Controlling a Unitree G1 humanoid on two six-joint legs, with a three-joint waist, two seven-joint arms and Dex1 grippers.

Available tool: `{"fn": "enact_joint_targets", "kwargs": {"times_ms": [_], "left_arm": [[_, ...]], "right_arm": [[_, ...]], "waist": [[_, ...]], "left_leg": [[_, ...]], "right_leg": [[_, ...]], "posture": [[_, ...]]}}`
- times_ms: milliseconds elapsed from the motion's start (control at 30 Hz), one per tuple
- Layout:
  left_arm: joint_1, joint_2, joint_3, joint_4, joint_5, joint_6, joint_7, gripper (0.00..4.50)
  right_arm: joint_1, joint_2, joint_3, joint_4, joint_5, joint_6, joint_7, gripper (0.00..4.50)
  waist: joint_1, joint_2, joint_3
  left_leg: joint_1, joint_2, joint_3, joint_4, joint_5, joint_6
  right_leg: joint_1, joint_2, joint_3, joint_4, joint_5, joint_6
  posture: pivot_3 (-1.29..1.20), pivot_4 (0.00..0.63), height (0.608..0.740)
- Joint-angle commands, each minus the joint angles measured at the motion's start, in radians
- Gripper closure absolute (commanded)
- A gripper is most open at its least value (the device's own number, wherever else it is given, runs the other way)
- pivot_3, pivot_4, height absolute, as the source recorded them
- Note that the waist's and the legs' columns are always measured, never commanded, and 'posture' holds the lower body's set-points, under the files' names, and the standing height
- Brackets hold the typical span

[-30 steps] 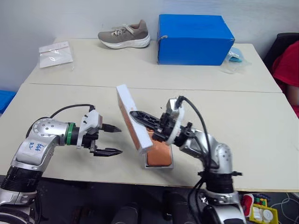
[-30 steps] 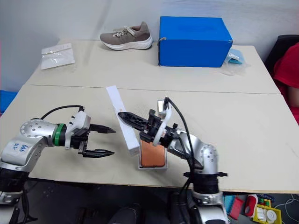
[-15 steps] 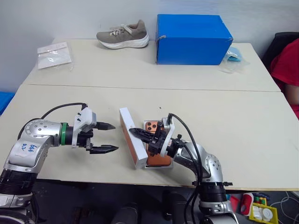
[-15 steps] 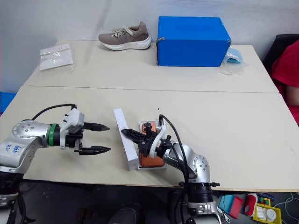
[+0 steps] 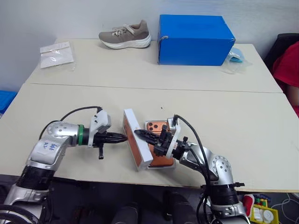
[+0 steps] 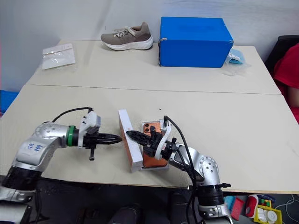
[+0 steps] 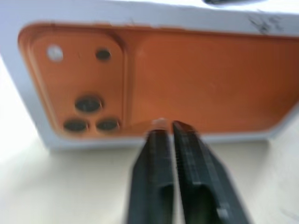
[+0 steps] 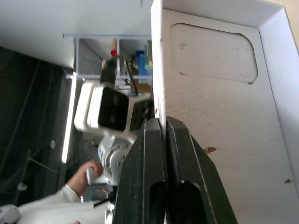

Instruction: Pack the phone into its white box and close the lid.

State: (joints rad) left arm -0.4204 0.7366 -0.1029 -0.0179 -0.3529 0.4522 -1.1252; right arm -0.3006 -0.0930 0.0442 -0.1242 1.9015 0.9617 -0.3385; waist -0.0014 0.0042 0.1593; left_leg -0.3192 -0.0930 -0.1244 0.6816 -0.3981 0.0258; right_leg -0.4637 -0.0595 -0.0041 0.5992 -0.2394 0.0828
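Note:
The phone (image 5: 156, 128), copper-orange, lies back up in the white box (image 5: 163, 166) near the table's front edge. The lid (image 5: 140, 142) stands on its long edge along the box's left side. Its white inside (image 8: 219, 116) faces the phone and its orange printed outer face (image 7: 187, 79) faces left. My right gripper (image 5: 140, 134) reaches over the phone and is shut on the lid's upper rim (image 8: 156, 70). My left gripper (image 5: 124, 137) is shut with nothing in it. Its tips (image 7: 161, 133) are at the lower part of the lid's outer face.
At the back of the table stand a big blue box (image 5: 194, 32) and a beige shoe (image 5: 125, 34). A clear plastic bag (image 5: 56, 53) lies at the back left, another (image 5: 235, 55) beside the blue box. A person in red (image 5: 289, 65) sits at the right edge.
My left gripper has shut and moved right up to the lid's outer face. My right gripper has brought the lid down from a raised tilt onto its edge beside the box.

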Motion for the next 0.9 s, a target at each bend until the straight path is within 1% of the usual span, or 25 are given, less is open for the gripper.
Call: {"fn": "enact_joint_targets", "kwargs": {"times_ms": [33,167,267,433,533,567,600,633,667,767,833,900], "left_arm": [[-0.031,-0.032,-0.021,0.007,0.02,-0.029,0.005,4.44],[-0.039,-0.055,-0.035,0.017,0.032,-0.042,-0.001,4.44],[-0.047,-0.076,-0.035,0.018,0.032,-0.039,0.001,4.5],[-0.053,-0.099,-0.045,0.009,0.036,-0.035,0.002,4.5],[-0.054,-0.112,-0.049,0.01,0.041,-0.039,0.0,4.5],[-0.055,-0.115,-0.051,0.011,0.041,-0.041,-0.001,4.5],[-0.055,-0.119,-0.054,0.01,0.041,-0.042,-0.001,4.5],[-0.057,-0.124,-0.057,0.011,0.041,-0.043,0.001,4.5],[-0.06,-0.131,-0.061,0.012,0.04,-0.045,0.002,4.5],[-0.073,-0.161,-0.075,0.025,0.048,-0.056,0.007,4.5],[-0.087,-0.191,-0.094,0.041,0.058,-0.069,0.013,4.5],[-0.097,-0.213,-0.106,0.054,0.067,-0.083,0.015,4.5]], "right_arm": [[0.006,-0.024,0.015,-0.048,-0.033,-0.003,0.029,4.5],[0.007,-0.056,0.026,-0.067,-0.071,0.005,0.074,4.5],[0.015,-0.094,0.038,-0.098,-0.068,0.027,0.115,3.86],[0.016,-0.16,0.033,-0.135,-0.083,0.036,0.149,2.16],[0.011,-0.213,0.01,-0.158,-0.05,0.028,0.15,1.15],[0.011,-0.232,0.003,-0.165,-0.035,0.026,0.15,0.72],[0.01,-0.255,-0.007,-0.174,-0.022,0.025,0.154,0.49],[0.011,-0.279,-0.016,-0.182,-0.012,0.026,0.16,0.16],[0.014,-0.312,-0.028,-0.193,-0.004,0.031,0.17,0.05],[0.041,-0.447,-0.082,-0.242,0.009,0.065,0.233,0.05],[0.082,-0.574,-0.158,-0.288,-0.001,0.104,0.318,0.05],[0.115,-0.661,-0.213,-0.314,-0.017,0.118,0.388,0.05]], "waist": [[0.0,0.0,0.0],[0.0,0.0,0.0],[0.001,0.0,0.0],[0.003,0.0,0.0],[0.004,-0.001,0.0],[0.004,-0.001,0.0],[0.003,-0.001,0.0],[0.004,-0.001,0.0],[0.005,-0.001,0.0],[0.017,-0.001,0.0],[0.027,-0.001,-0.001],[0.035,-0.001,-0.001]], "left_leg": [[0.0,0.0,0.0,0.0,0.0,0.0],[0.0,0.0,0.0,0.0,0.0,0.0],[0.0,0.0,0.0,0.0,0.0,0.0],[-0.001,0.0,0.0,0.001,0.0,0.0],[-0.001,0.0,0.0,0.001,0.0,0.0],[-0.001,0.0,0.0,0.001,0.0,0.0],[-0.001,0.0,0.0,0.001,0.0,0.0],[-0.001,0.0,0.0,0.001,0.0,0.0],[-0.001,0.0,0.0,0.001,0.0,0.0],[-0.001,0.0,0.0,0.001,0.0,0.0],[-0.002,0.0,0.0,0.002,0.0,0.001],[-0.003,-0.001,0.0,0.002,0.0,0.002]], "right_leg": [[0.0,0.0,0.0,0.0,0.0,0.0],[0.0,0.0,0.0,0.0,0.0,0.0],[0.0,0.0,0.0,0.0,0.0,0.0],[0.0,0.0,0.0,0.0,0.0,0.0],[0.0,0.0,0.0,0.0,0.0,0.0],[0.0,0.0,0.0,0.0,0.0,0.0],[0.0,0.0,0.0,0.0,0.0,0.0],[0.0,0.0,0.0,0.0,0.0,0.0],[0.0,0.0,0.0,-0.001,0.0,0.0],[0.0,-0.001,0.0,-0.001,0.001,0.001],[0.001,-0.001,0.0,-0.003,0.001,0.002],[0.001,-0.001,-0.001,-0.006,0.002,0.004]], "posture": [[0.0,0.15,0.74],[0.0,0.15,0.74],[0.0,0.15,0.74],[0.0,0.15,0.74],[0.0,0.15,0.74],[0.0,0.15,0.74],[0.0,0.15,0.74],[0.0,0.15,0.74],[0.0,0.15,0.74],[0.0,0.15,0.74],[0.0,0.15,0.74],[0.0,0.15,0.74]]}}
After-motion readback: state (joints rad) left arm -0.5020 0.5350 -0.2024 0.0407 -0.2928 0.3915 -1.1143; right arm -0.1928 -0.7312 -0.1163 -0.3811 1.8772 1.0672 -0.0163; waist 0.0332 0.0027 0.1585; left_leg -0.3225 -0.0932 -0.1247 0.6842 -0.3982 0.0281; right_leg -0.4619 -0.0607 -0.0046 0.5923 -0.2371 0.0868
